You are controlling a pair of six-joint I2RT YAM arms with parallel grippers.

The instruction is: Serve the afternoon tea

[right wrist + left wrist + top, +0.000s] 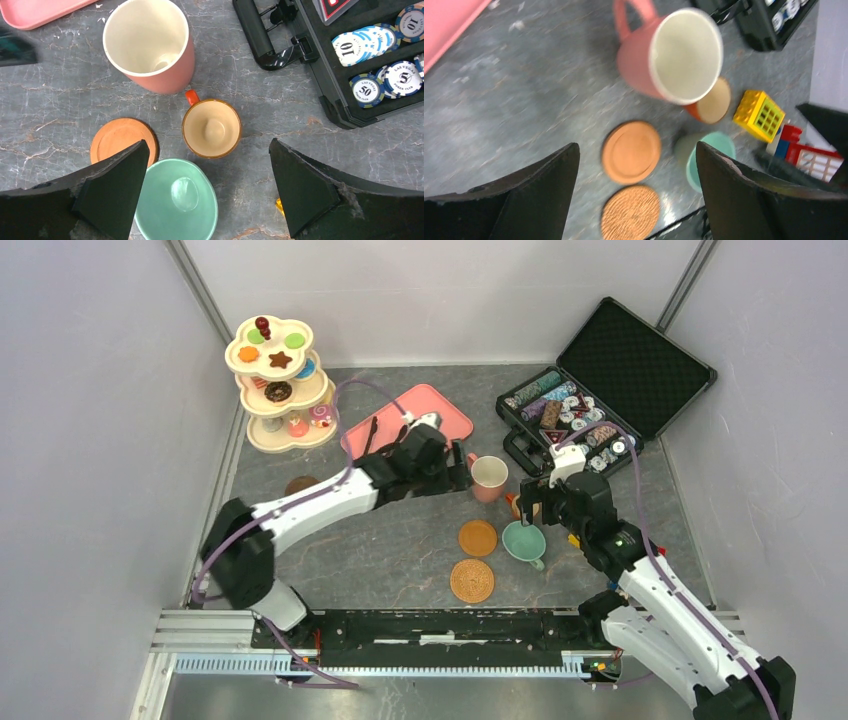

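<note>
Three cups stand close together on the grey marbled tabletop (400,550): a pink cup (150,45), a small brown cup (211,128) with an orange handle just beside it, and a teal cup (177,200) nearest the arms. There are three round coasters. A smooth coaster (478,537) lies just left of the teal cup, a textured coaster (472,581) is near it, and a darker coaster (300,484) sits well apart on the left.

The three-tier stand (262,440) with its red knob (262,325) is in the far left corner, with toy pastries (280,360) on every tier.

The left gripper (636,147) is spread wide by the pink cup and holds nothing. The right gripper (208,142) hangs spread wide over the brown cup, also empty.

Further out are a pink tray (400,403), a yellow gridded block (759,115) and an open black case (625,360) of poker chips (367,90). The chips read "10", "50", "5" and "LAS VEGAS POKER CLUB". Pale walls (450,290) enclose three sides.
</note>
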